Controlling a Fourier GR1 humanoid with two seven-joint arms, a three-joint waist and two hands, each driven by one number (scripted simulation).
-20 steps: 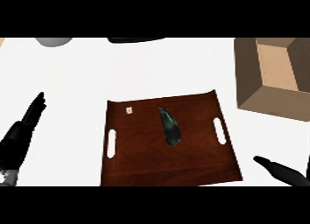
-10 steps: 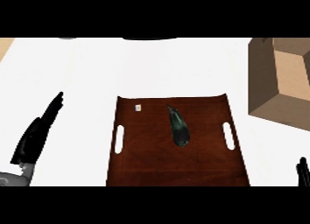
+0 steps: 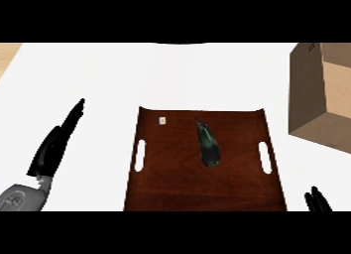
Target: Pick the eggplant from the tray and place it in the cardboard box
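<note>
Fingers of the left hand lie straight and together over the white table, well left of the tray, holding nothing. On the tray the eggplant lies untouched near its middle, so I judge the pick not yet begun. At far right stands the cardboard box, and of the right hand only fingertips show, so I cannot tell its state.

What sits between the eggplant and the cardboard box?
In the head view: bare tray wood, the tray's right handle slot, then a strip of white counter. Nothing else lies between the eggplant and the cardboard box.
</note>
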